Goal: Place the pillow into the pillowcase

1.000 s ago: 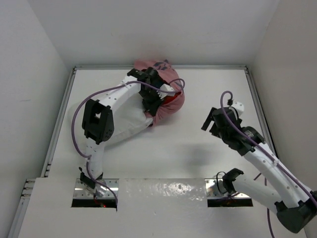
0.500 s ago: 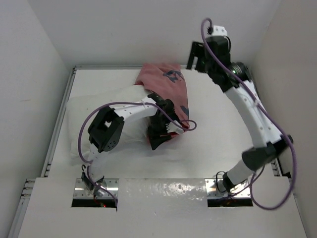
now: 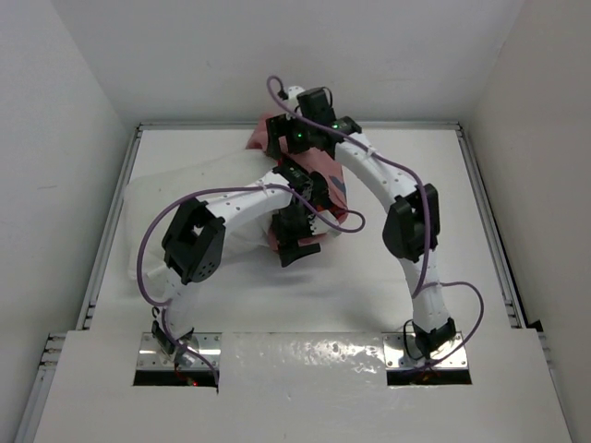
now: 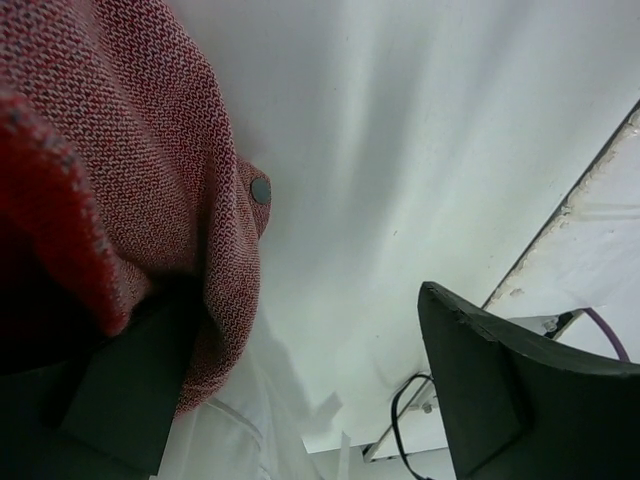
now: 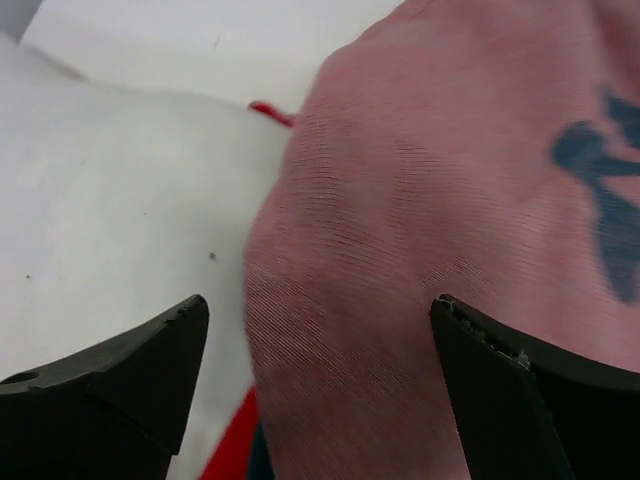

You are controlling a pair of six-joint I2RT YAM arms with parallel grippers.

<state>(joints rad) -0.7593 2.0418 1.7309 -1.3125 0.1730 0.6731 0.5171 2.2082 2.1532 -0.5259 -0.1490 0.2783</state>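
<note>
The pillow (image 3: 199, 180) lies slantwise across the left and middle of the table (image 3: 388, 277). Its far right end sits under the pillowcase (image 3: 334, 185), which seems to cover only that end, so most of the stuffing looks undone. The left gripper (image 4: 300, 330) sits at the case's near edge with its jaws spread wide. Red cloth drapes over one finger but is not pinched, so it looks placed to grab the rim of the opening. The right gripper (image 5: 320, 305) hovers over pale pink cloth with a dark blue printed figure near the far wall, jaws also spread, seemingly poised to take that side. A small dark stud (image 4: 260, 190) marks the cloth's edge. Plain white walls (image 3: 277, 55) box in the white table.
</note>
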